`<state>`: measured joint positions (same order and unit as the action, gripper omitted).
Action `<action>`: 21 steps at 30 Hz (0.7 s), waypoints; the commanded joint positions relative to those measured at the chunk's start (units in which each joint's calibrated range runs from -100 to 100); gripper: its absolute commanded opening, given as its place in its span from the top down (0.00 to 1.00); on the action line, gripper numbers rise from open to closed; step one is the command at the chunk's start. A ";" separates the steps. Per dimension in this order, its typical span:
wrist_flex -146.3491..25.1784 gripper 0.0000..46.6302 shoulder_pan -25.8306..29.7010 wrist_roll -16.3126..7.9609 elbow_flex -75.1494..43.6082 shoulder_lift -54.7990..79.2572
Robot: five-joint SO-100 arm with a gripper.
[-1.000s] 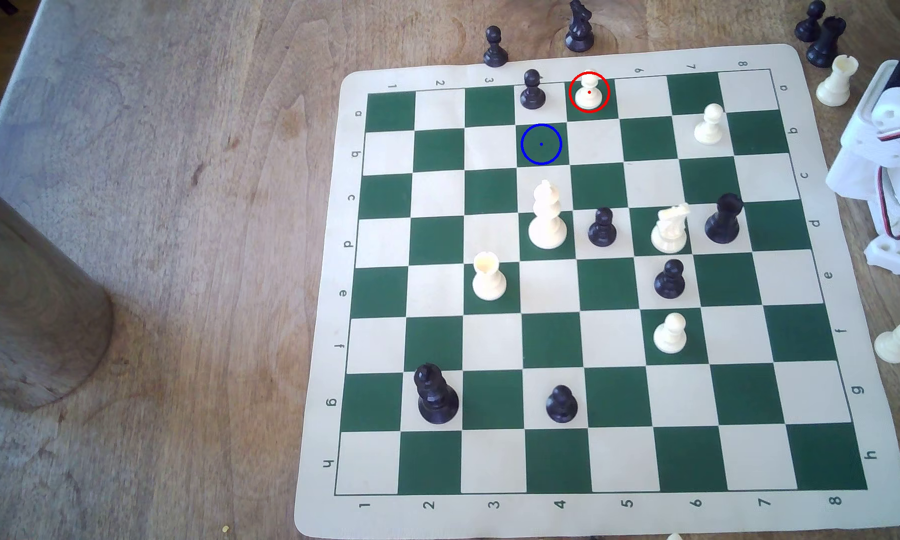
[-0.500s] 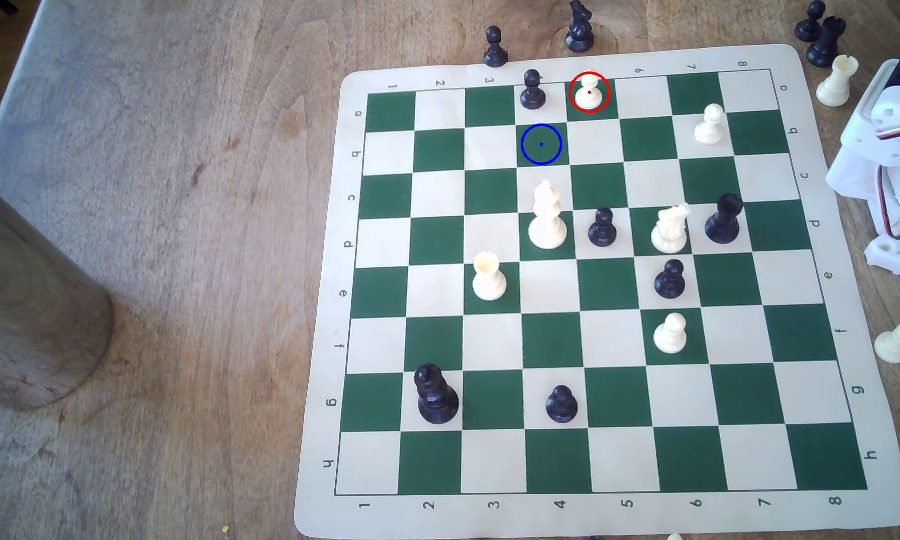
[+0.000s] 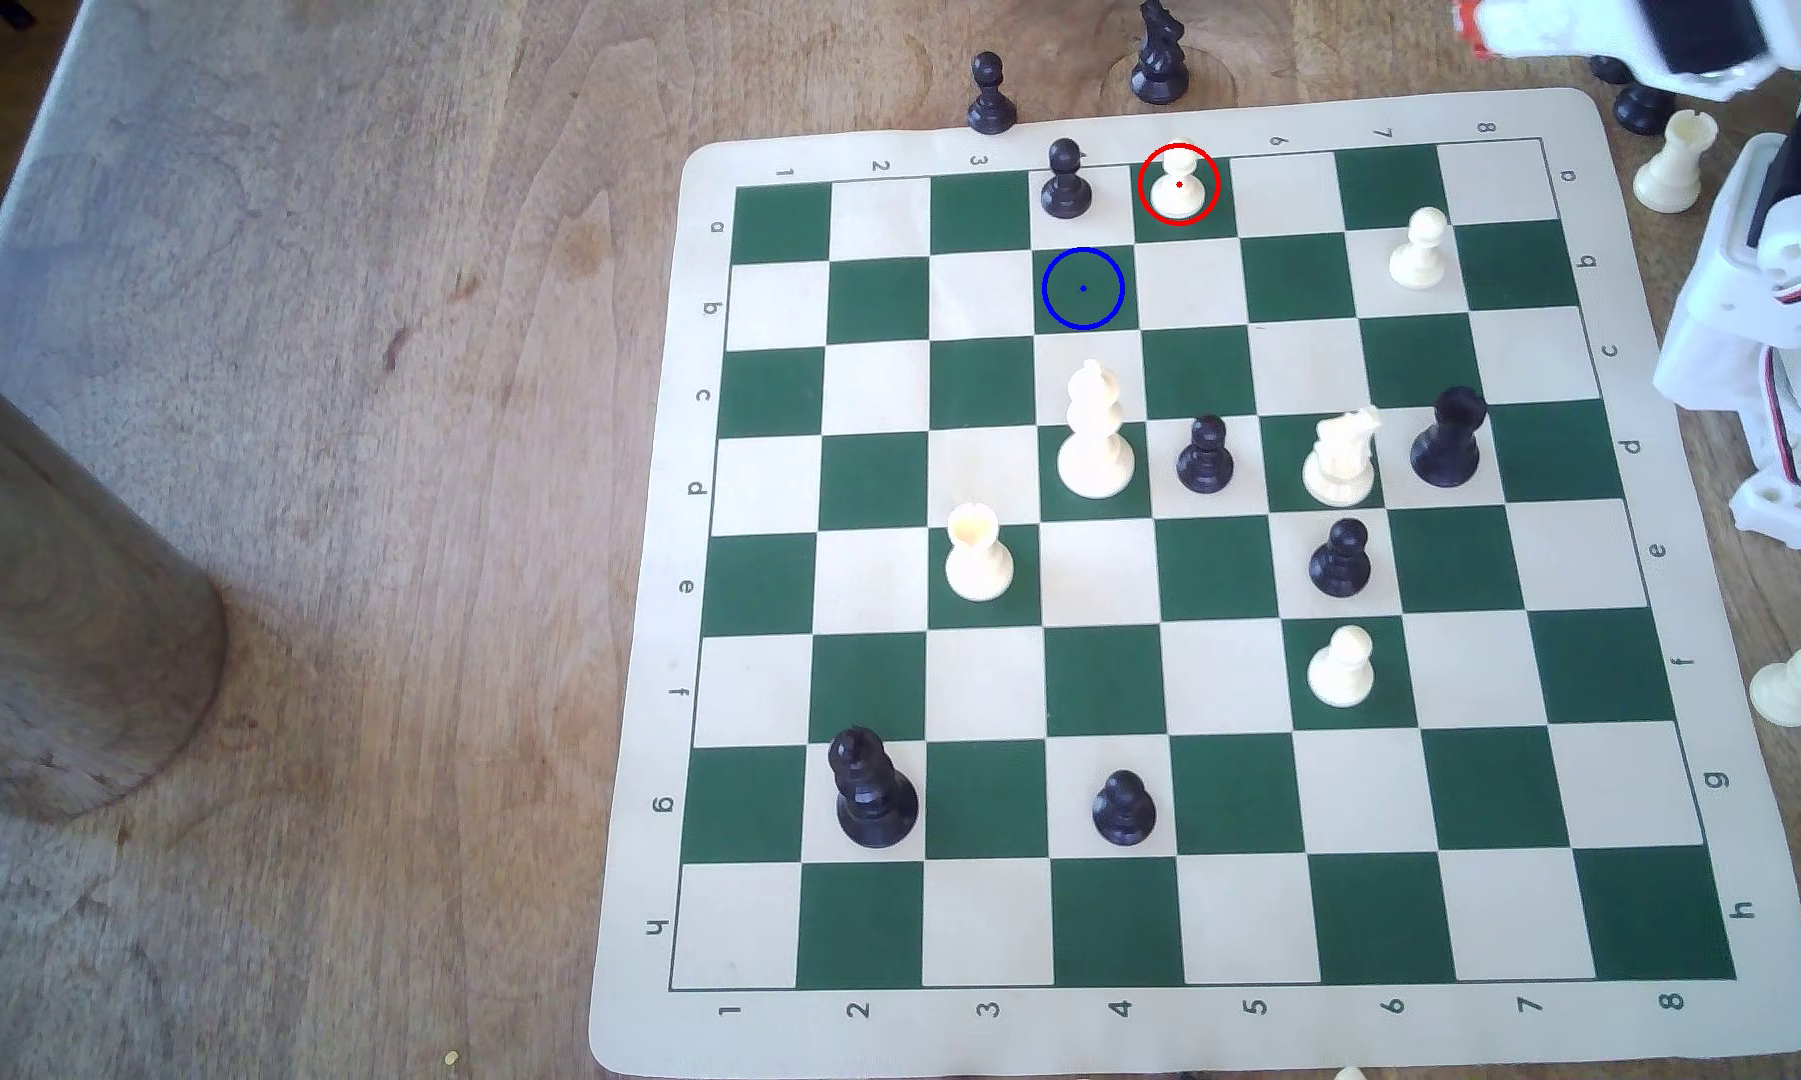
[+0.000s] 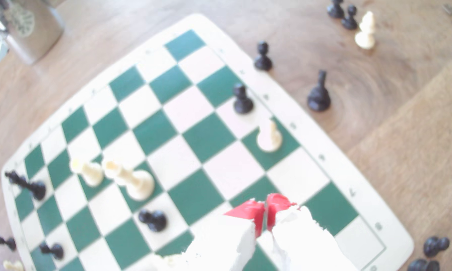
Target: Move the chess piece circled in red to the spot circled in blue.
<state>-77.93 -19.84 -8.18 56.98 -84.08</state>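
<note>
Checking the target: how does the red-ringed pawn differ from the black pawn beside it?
The ringed pawn is cream; the black pawn is dark. The ringed pawn stands on a green square, the black pawn on a light one. Both stand upright in the board's edge row, alike in shape.

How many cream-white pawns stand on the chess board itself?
3: the chess piece, circled in red, the row-b pawn in column 7, the row-f pawn in column 6. None seems hidden.

Gripper (image 3: 1472, 26) blurring at the exterior view's one o'clock edge, arm hiding black pieces (image 3: 1634, 99) behind it
</note>
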 commanded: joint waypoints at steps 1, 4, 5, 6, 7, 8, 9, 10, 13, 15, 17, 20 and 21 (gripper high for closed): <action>3.48 0.98 -0.54 -0.98 -1.13 9.72; 3.89 0.99 -0.54 -1.27 -2.13 12.94; 4.87 0.98 -0.85 -1.37 -1.95 14.39; 5.69 0.97 -0.93 -1.42 -1.41 14.47; 6.76 0.95 -1.01 -1.61 -0.68 14.47; 7.41 0.93 -1.01 -1.90 -0.41 14.81; 8.80 0.92 -1.01 -2.69 -0.41 16.34; 9.79 0.91 -1.09 -3.13 -0.41 17.44; 12.98 0.88 -1.71 -4.93 -0.50 21.52; 15.44 0.87 -2.49 -5.91 -0.23 23.47; 16.50 0.85 -2.88 -6.20 -0.23 24.83; 18.80 0.83 -3.04 -6.30 -0.14 27.97; 19.37 0.83 -3.04 -6.30 -0.05 28.82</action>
<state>-61.35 -22.64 -14.33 57.52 -58.02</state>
